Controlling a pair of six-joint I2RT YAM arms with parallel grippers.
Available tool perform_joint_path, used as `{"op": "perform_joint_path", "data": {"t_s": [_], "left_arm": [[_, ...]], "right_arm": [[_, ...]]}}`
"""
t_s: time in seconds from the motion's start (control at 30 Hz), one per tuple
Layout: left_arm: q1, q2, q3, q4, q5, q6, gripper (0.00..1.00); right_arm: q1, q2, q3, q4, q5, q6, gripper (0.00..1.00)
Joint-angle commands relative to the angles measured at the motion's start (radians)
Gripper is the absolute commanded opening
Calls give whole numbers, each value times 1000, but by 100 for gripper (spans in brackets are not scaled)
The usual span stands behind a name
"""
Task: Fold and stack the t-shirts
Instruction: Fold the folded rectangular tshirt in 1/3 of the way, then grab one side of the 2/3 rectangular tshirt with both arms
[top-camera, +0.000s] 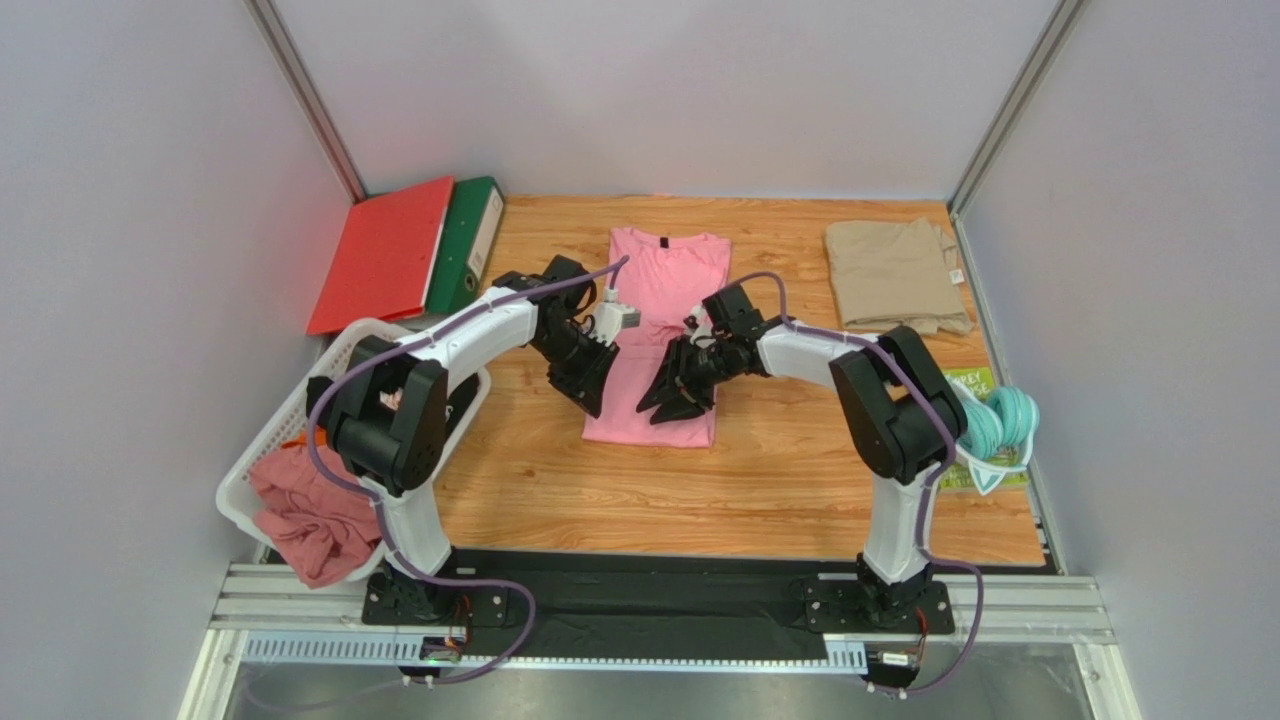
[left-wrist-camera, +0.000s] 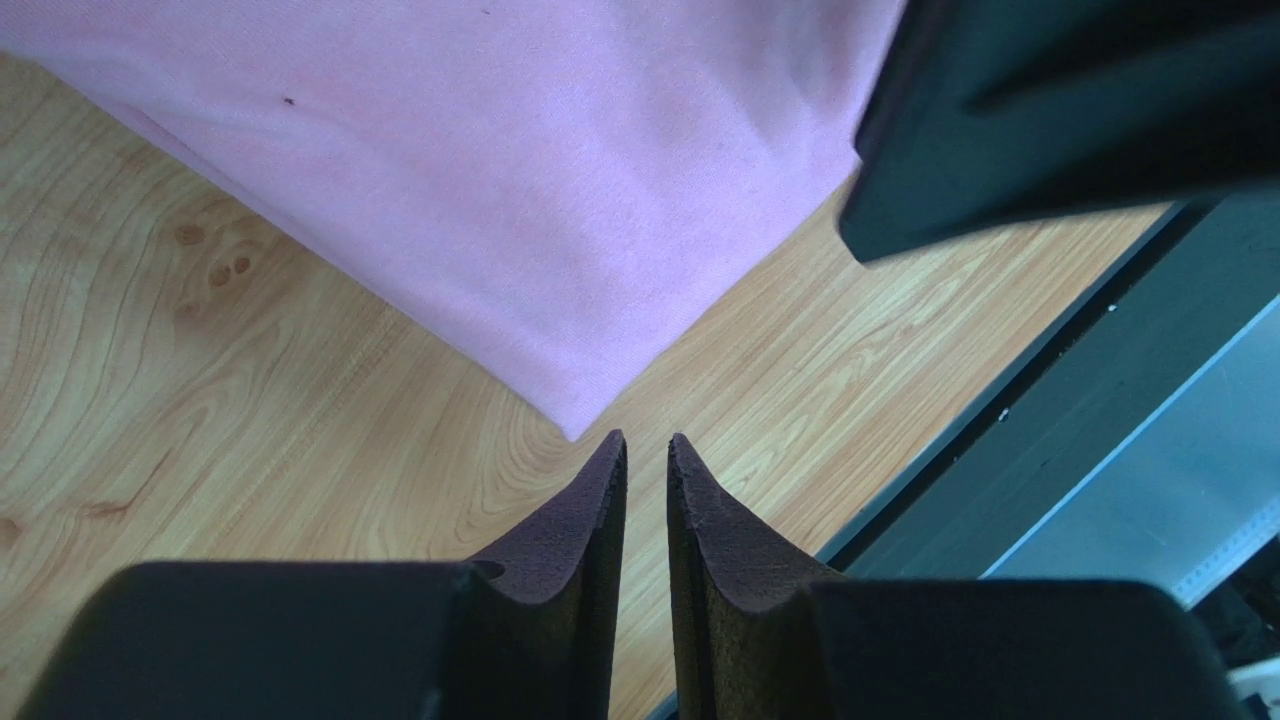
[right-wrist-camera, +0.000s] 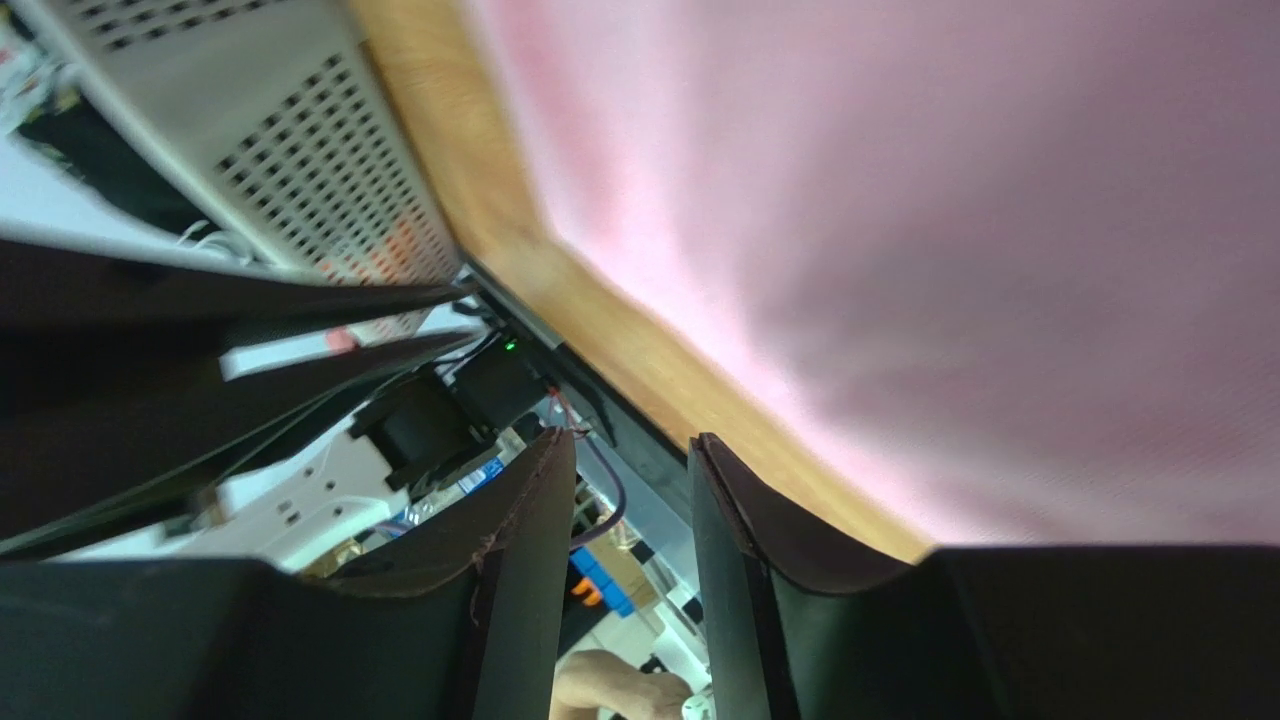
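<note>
**Top external view: pink tee lies lengthwise at mid-table, both pincers slightly parted**

The light pink t-shirt carries a small dark neck label, too small to read. A white spine label on the green binder is likewise illegible.

The shirt is smooth, plain cloth, folded into a narrow strip with its sleeves turned in. Its long axis runs from far to near, with the collar at the far end and the hem toward the arms. It lies flat in the middle of the wooden table. The khaki-beige t-shirt sits folded at the far right corner, well apart.

The left gripper is at the strip's left edge. In the left wrist view its jaws stand a narrow slit apart, tips just beside a shirt corner, pinching nothing. The right gripper is over the near half, jaws a little parted and gripping no cloth.
</note>
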Motion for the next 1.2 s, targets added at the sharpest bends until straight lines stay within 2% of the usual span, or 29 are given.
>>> {"op": "perform_joint_path", "data": {"t_s": [0.0, 0.2, 0.4, 0.6, 0.67, 0.87, 1.0, 1.17], "left_arm": [[0, -41, 18, -11, 0, 30, 22], [0, -58, 1, -13, 17, 27, 22], [0, -116, -25, -29, 14, 33, 22], [0, -184, -73, -65, 17, 54, 24], [0, -178, -82, -81, 19, 60, 24], [0, -106, -113, -75, 32, 36, 25], [0, -49, -154, -51, 97, -4, 25], [0, -23, -153, -36, 100, -6, 25]], "right_arm": [[-16, 69, -58, 80, -28, 44, 40], [-42, 112, -108, 130, -60, 51, 40], [-54, -39, -44, -23, -52, -44, 45], [-65, -230, -88, -167, 9, -123, 47], [-66, -277, -120, -242, 81, -156, 47], [-98, -346, -260, -259, 159, -186, 47], [-114, -357, -291, -265, 185, -199, 47], [-144, -345, -294, -273, 215, -217, 47]]}}
